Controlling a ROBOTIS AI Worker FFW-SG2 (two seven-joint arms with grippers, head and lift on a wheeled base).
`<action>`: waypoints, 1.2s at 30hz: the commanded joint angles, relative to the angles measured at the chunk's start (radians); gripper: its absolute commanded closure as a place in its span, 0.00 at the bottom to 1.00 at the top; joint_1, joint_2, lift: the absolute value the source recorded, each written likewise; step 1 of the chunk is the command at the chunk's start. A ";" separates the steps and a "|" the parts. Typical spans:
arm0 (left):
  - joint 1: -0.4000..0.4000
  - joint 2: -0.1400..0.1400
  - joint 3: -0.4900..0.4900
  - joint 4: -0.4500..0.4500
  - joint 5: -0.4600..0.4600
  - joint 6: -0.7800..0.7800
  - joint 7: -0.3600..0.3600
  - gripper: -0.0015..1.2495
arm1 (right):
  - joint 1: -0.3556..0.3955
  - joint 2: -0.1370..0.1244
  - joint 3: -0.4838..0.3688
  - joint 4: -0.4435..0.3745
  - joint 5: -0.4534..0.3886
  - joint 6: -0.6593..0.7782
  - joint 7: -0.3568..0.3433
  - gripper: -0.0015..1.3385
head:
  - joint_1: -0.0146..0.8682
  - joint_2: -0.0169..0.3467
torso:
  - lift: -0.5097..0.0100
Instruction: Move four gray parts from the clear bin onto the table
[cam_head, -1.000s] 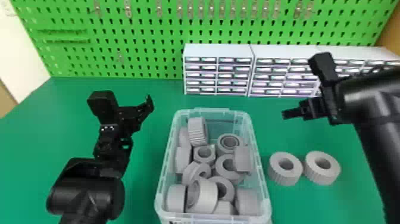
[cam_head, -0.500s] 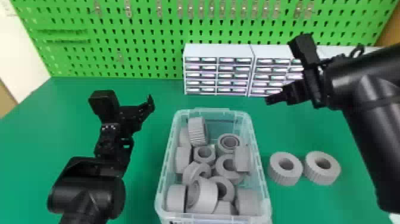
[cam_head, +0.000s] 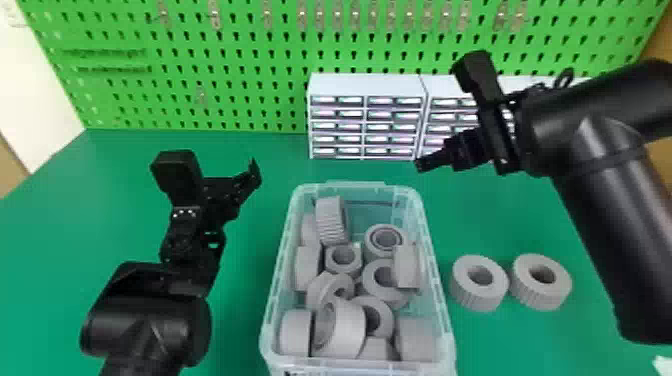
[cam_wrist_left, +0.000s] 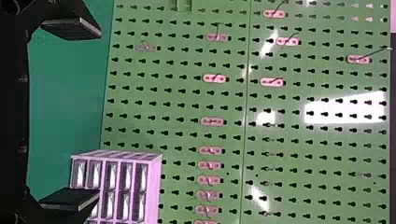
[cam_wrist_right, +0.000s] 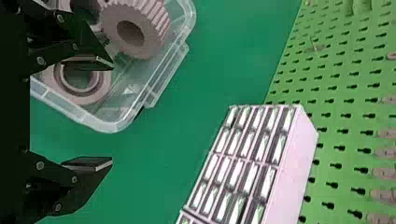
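Nearest, the clear bin (cam_head: 350, 186) holds a jumble of gray parts (cam_head: 350, 325). At its three o'clock, two ribbed gray rings (cam_head: 467, 292) lie side by side on the green table (cam_head: 500, 210). The left gripper (cam_head: 216, 169), at ten o'clock from the bin, and the right gripper (cam_head: 442, 118), at one, both gape wide. Beyond, at twelve, stands a drawer cabinet (cam_head: 367, 120).

The tabletop (cam_head: 505, 215) is deep green, the pegboard (cam_head: 240, 87) a brighter green, patterned with rows of dark keyhole-shaped holes. The parts (cam_head: 467, 296) are plain gray, some ribbed with parallel lines; the bin (cam_head: 350, 367) is clear, the drawer cabinet (cam_head: 367, 86) white-framed, the left arm (cam_head: 145, 320) black.
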 joint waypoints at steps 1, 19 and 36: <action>0.001 0.000 0.001 0.000 -0.001 0.000 0.001 0.07 | -0.012 0.005 0.039 0.017 -0.029 -0.016 -0.003 0.40 | 0.80 0.24 | 0.88; 0.001 0.000 0.004 0.000 -0.002 0.000 -0.001 0.07 | -0.038 0.015 0.143 0.091 -0.210 -0.068 -0.089 0.40 | 0.80 0.24 | 0.88; 0.015 0.000 0.018 0.000 -0.007 0.000 0.001 0.07 | -0.048 0.018 0.235 0.137 -0.322 -0.048 -0.123 0.40 | 0.80 0.24 | 0.88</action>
